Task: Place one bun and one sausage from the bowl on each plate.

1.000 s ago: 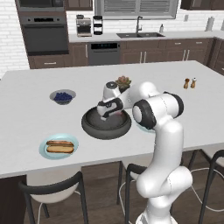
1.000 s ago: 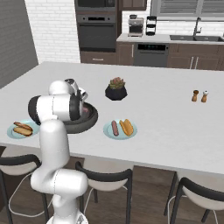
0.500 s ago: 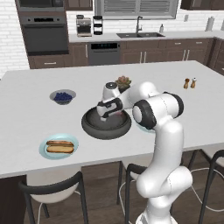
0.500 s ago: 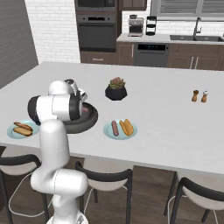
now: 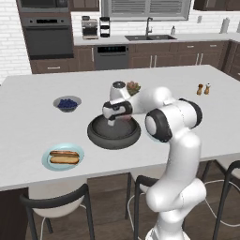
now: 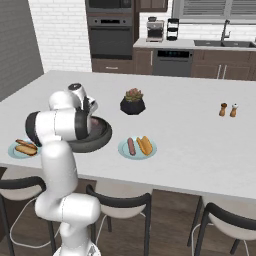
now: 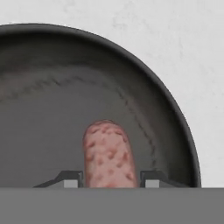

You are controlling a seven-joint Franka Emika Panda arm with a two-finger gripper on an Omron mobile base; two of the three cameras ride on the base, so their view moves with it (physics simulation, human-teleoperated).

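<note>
Sausage (image 7: pixel 107 154) seen close from the hand camera, being lifted from the dark bowl (image 7: pixel 52 87) | left base view gives you the bowl (image 5: pixel 114 134) beside a filled plate (image 5: pixel 63 157); right base view adds a second plate (image 6: pixel 137 148) holding bun and sausage | gripper (image 7: pixel 109 178): fingers closed against the sausage's sides, down inside the bowl

I see the dark bowl (image 5: pixel 114 134) on the counter, with one reddish speckled sausage (image 7: pixel 107 155) being lifted out of it. The left plate (image 5: pixel 63 157) carries one bun (image 5: pixel 64 159) with a sausage. The other plate (image 6: pixel 137 148) carries a sausage (image 6: pixel 131 145) and a bun (image 6: pixel 144 145) side by side.
</note>
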